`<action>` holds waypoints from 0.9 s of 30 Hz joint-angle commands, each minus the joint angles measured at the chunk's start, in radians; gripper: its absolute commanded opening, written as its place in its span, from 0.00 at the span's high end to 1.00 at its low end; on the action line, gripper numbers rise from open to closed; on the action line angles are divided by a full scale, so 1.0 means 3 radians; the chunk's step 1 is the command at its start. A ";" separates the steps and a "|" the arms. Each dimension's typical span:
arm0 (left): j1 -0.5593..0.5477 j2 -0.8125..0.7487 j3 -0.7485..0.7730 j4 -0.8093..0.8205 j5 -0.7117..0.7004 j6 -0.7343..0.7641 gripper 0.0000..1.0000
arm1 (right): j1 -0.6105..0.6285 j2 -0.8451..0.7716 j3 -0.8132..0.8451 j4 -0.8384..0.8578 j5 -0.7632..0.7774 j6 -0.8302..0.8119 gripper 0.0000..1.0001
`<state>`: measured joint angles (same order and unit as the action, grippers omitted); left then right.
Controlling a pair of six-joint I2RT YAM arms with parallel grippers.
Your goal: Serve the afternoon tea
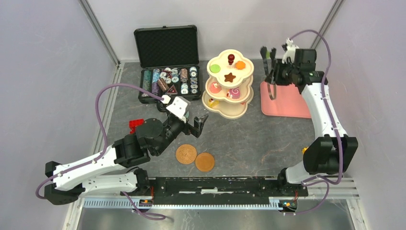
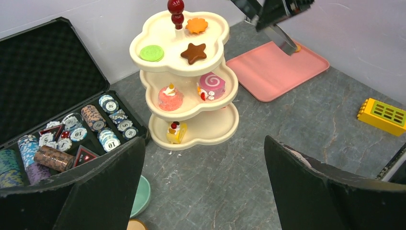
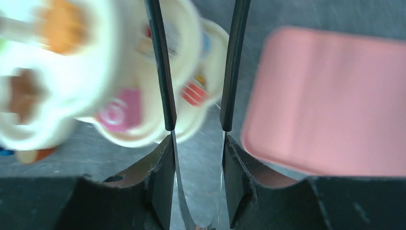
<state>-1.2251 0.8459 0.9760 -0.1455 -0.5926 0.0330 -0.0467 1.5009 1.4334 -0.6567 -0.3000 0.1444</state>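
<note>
top external: the stand (image 1: pixel 229 113) sits far centre, open grey table (image 1: pixel 268 139) near it. left gripper (image 1: pixel 197 125) spread apart beside saucers (image 1: pixel 186 154). right gripper (image 1: pixel 276 74) clamps tongs (image 1: pixel 273 91) over the pink tray's (image 1: pixel 287 103) left edge.

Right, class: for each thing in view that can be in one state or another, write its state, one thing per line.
Chip case: open, lid raised.
Three-tier stand: upright, pastries on all three tiers.
Two saucers: flat on the table, nothing on them.
Teal cup: mostly hidden, cannot tell.
Left gripper: open, holding nothing.
Right gripper: shut on the tongs.
Tongs: arms apart, nothing between them.
</note>
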 commanded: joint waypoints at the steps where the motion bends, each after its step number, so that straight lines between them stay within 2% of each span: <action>1: 0.0007 0.0003 0.0235 -0.0028 0.0006 -0.0194 0.00 | 0.0344 0.0073 0.0682 0.0129 -0.0332 0.0196 0.80; 6: 0.0008 0.0018 0.0320 -0.0122 0.0014 -0.0287 0.00 | 0.0581 0.0446 0.1276 -0.0022 -0.0329 0.0233 0.78; 9: 0.0008 0.0012 0.0341 -0.0167 -0.0012 -0.0338 0.00 | 0.0716 0.0556 0.1417 -0.0061 -0.0296 0.0220 0.76; 17: 0.0006 0.0028 0.0367 -0.0202 -0.0048 -0.0356 0.00 | 0.0886 0.0555 0.1279 -0.0074 -0.0185 0.0186 0.70; 23: 0.0008 0.0063 0.0362 -0.0195 -0.0025 -0.0363 0.00 | 0.0894 0.0357 0.0964 -0.0010 -0.0115 0.0147 0.62; 27: 0.0008 0.0075 0.0362 -0.0190 -0.0009 -0.0376 0.00 | 0.0901 0.0373 0.0943 -0.0074 -0.0140 0.0099 0.59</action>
<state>-1.2251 0.8650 1.0481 -0.2157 -0.5930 -0.0380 0.2218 1.6596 1.7153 -0.7013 -0.3470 0.1963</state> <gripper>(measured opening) 0.997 0.425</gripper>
